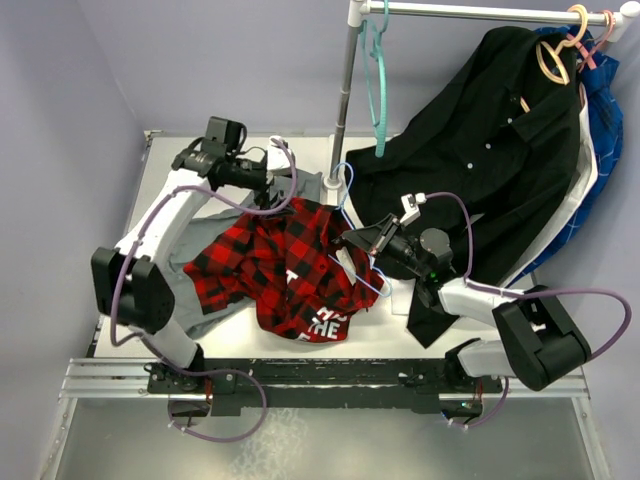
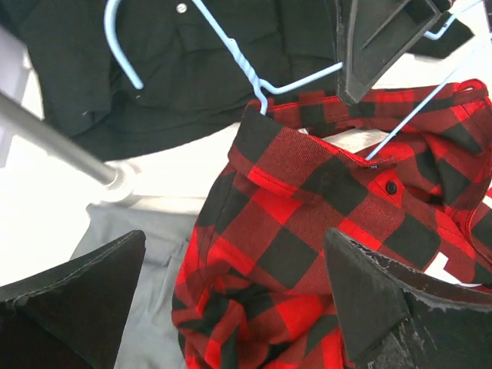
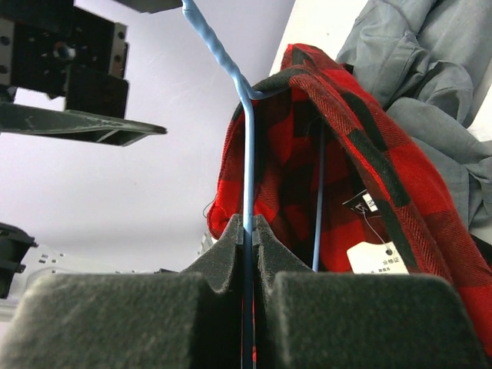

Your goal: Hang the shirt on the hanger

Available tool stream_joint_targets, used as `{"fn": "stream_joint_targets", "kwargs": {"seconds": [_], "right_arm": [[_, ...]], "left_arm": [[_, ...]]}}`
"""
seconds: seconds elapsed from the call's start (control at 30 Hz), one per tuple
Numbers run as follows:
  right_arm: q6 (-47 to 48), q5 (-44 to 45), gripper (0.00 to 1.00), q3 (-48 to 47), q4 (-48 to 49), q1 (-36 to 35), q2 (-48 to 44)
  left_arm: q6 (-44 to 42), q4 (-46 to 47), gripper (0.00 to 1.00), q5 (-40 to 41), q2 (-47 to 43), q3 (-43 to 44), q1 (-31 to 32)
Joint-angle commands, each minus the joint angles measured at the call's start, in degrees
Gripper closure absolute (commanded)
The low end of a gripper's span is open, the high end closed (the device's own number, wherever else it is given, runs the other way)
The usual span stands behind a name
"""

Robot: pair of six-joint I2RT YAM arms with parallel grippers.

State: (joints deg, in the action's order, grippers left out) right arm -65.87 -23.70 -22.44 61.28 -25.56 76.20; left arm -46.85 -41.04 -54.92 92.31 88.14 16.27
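Top view: shirt (image 1: 290,265) heaped mid-tabletop (image 1: 385,325), white letters up, partly over grey shirt (image 1: 215,310). Hanger (image 1: 372,285) slants across its right side, hook toward rack pole (image 1: 345,90). Right gripper (image 1: 352,240) clamps hanger wire. Left gripper (image 1: 275,192) over shirt's far edge.

Left wrist: left gripper spread wide, nothing between; collar below, hanger arm inside neck opening.

Right wrist: pads (image 3: 223,246) pinched on hanger wire; shirt draped over hanger shoulder.

Two robot arms: left arm (image 1: 165,215), right arm (image 1: 470,298). Four garments: one plaid shirt (image 1: 290,265) at centre, one grey shirt (image 1: 212,312) lower left, one black button-up shirt (image 1: 480,170) at right, one blue garment (image 1: 605,110) upper right. Four clear hangers: one pale blue hanger (image 2: 244,65), one teal-green hanger (image 1: 380,125), one tan hanger (image 1: 543,62), one pink hanger.
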Motion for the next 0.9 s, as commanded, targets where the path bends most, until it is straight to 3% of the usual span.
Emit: {"fn": "stream_joint_targets", "kwargs": {"seconds": [0.0, 0.37, 0.53, 0.87], "right_arm": [[3.0, -0.8, 1.0, -0.6, 5.2, -0.2, -0.6], [4.7, -1.7, 1.0, -0.8, 5.4, -0.2, 1.1], [4.2, -2.0, 1.0, -0.8, 7.2, -0.2, 2.6], [4.9, -2.1, 1.0, -1.0, 7.4, -0.2, 1.9]], "left_arm": [[-12.5, -6.0, 0.0, -12.1, 7.2, 6.4, -0.4], [-13.2, -25.1, 0.01, -15.1, 28.8, 32.9, -0.3], [-30.0, -47.0, 0.01, -14.4, 37.0, 43.3, 0.3], [-30.4, -47.6, 0.01, -10.9, 39.3, 40.4, 2.7]]}}
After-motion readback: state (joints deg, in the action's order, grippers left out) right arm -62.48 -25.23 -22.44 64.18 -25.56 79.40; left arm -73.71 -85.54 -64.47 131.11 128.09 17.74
